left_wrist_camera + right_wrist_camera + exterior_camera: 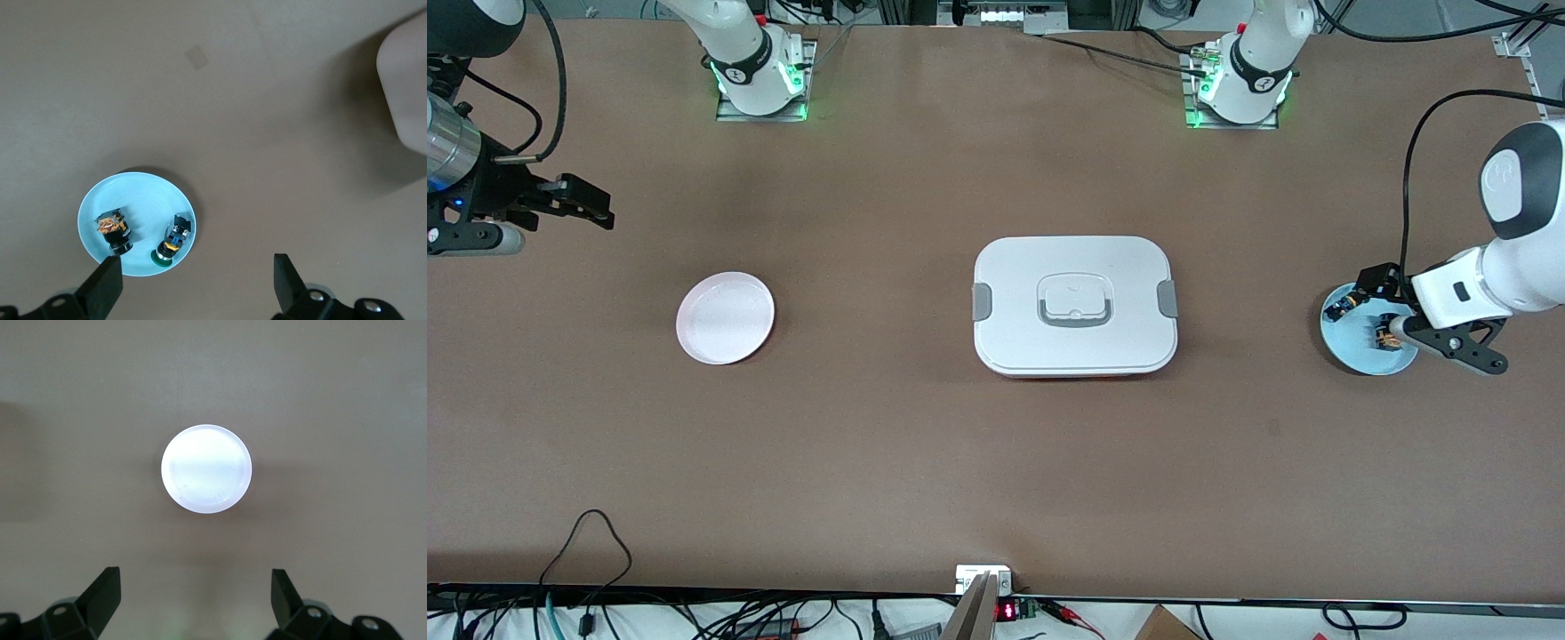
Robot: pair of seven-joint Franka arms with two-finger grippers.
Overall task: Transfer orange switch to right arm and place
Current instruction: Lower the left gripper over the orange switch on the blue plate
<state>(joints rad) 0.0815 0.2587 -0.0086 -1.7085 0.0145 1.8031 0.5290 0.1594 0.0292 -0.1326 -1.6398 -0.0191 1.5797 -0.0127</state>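
front view: a brown table (925,444) with wide bare stretches. a white lidded box (1074,305) sits near the middle. a white plate (725,317) lies toward the right arm's end, with open table all round it. a blue plate (1352,356) lies close to the table edge at the left arm's end. the left gripper (1383,311) hangs over the blue plate, fingers spread and holding nothing. the right gripper (583,204) hangs over the table edge at the right arm's end, above bare surface, well apart from the white plate; whether it is released or clenched does not show here. cables run along the table edge nearest the camera.

left wrist view: the blue plate (143,193) holds two small parts, apart from each other. the orange switch (112,231) lies tilted inside the rim. the green-capped part (171,241) lies with its cap at the rim. the left gripper (198,283) is released, both fingers clear of the parts. a corner of the box (403,93) shows, with bare table between it and the plate.

right wrist view: the white plate (207,469) lies bare, table clear around it. the right gripper (195,600) is spread wide, empty.
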